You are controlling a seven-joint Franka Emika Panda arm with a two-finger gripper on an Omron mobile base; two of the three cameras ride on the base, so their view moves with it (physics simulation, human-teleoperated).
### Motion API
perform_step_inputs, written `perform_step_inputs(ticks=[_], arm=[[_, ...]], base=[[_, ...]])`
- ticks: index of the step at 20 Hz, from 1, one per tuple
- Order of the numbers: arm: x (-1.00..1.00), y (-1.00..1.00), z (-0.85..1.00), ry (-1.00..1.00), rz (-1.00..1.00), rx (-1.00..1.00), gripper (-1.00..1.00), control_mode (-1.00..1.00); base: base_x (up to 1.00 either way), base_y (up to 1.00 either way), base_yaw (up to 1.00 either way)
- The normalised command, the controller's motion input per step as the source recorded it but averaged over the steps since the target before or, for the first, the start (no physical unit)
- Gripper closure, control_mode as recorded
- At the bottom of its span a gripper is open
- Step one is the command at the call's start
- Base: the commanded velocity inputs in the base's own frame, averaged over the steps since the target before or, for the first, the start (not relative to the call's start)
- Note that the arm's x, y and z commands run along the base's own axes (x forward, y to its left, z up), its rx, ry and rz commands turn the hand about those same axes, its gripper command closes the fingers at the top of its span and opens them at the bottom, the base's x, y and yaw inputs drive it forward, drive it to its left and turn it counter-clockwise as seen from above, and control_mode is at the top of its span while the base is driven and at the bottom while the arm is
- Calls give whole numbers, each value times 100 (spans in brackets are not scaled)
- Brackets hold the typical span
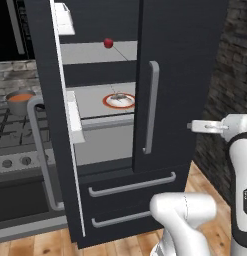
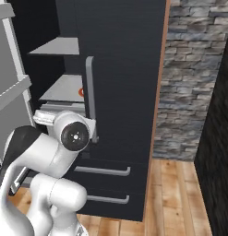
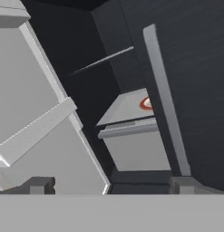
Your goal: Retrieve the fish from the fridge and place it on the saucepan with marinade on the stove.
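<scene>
Fish (image 1: 118, 96) lies on a plate (image 1: 120, 101) on the fridge's (image 1: 185, 75) middle shelf, behind the half-open left door. The gripper (image 3: 111, 185), fingers spread and empty, sits low by the right door's handle (image 3: 165, 99); reaching in risks clipping that handle or nudging the plate.

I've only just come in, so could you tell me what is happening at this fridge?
The robot arm is facing the fridge, whose left door stands open while the right one is shut. Its gripper is open, holds nothing and points into the gap. The fish lies on a plate on the middle shelf, with a red ball on the shelf above. The saucepan of marinade waits on the stove.
</scene>
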Motion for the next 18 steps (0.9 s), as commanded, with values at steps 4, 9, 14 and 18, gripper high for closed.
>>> perform_step_inputs(ticks=[4, 9, 14, 18], arm=[[15, 0, 0, 0, 0, 0, -100, -100], [27, 0, 0, 2, -1, -1, -100, -100], [2, -1, -2, 0, -25, -16, -100, -100], [0, 0, 0, 1, -21, -12, -100, -100]], base=[[0, 0, 0], [0, 0, 0], [0, 0, 0], [0, 0, 0]])
